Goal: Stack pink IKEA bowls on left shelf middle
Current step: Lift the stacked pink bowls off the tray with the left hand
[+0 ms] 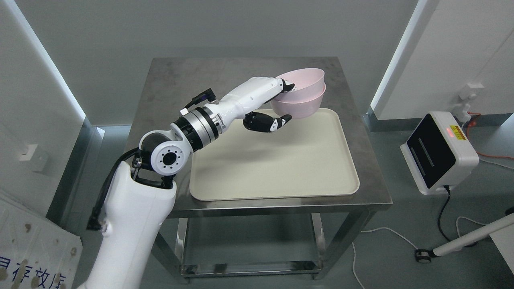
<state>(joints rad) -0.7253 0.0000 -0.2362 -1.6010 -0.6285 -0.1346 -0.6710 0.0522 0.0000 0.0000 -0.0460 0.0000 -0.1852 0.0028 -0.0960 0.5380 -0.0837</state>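
Note:
Two pink bowls (302,93) are held nested one inside the other above the far side of the cream tray (277,168). The upper bowl is tilted, its right side raised. My left hand (284,102) reaches in from the lower left. Its upper fingers (287,86) hook over the left rim of the upper bowl, and the black thumb (267,121) is below, against the lower bowl. The hand's grip is on both bowls together. My right arm does not show.
The tray lies on a steel table (168,80) with a lower shelf (249,249). A white box with a black screen (439,152) stands on the floor at right, with cables and a white pole (470,239) nearby. A white panel (28,241) leans at lower left.

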